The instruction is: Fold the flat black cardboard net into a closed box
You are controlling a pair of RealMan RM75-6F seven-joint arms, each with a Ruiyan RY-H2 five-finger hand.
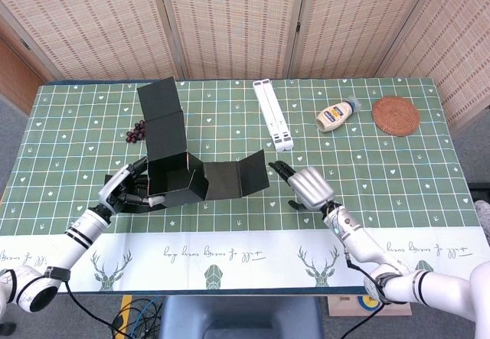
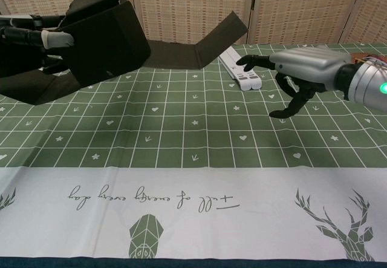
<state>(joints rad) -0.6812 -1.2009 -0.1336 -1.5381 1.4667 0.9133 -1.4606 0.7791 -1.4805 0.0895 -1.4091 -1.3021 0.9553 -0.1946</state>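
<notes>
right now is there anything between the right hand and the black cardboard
Nothing. In the head view, only bare green tablecloth separates the right hand from the nearest raised flap of the black cardboard net; they are apart.

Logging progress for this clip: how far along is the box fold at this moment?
Partly done. The black cardboard net already has several walls standing, forming an open cavity. In hand: the left hand holds that end, lifted off the green checked tablecloth in the chest view. The right hand hovers open, apart from it. Left: the long side strip and the tall flap remain unfolded, so nothing is closed.
</notes>
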